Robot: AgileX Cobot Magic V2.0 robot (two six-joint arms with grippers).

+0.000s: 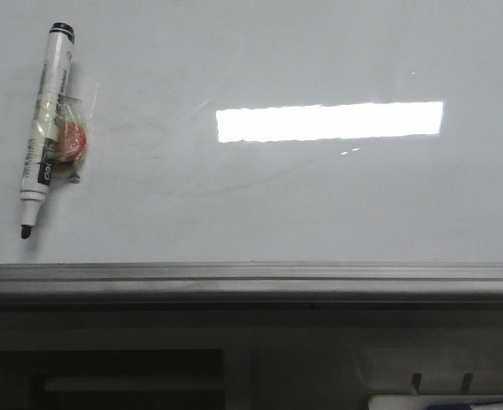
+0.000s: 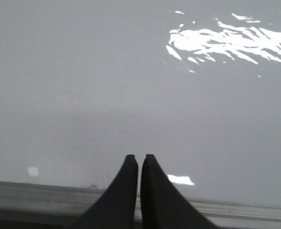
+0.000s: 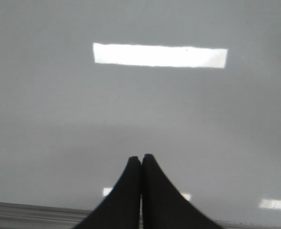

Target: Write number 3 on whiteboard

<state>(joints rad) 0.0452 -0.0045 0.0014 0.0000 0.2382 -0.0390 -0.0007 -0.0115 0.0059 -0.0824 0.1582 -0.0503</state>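
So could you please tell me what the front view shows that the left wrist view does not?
Only the front view shows the marker, uncapped, lying on the whiteboard with a red piece taped to it, plus the dark tray below the board's edge. Only the left wrist view shows the left gripper, its fingers closed together with nothing between them. Both show the bare board, its metal edge strip and a bright light reflection; neither shows a written 3.
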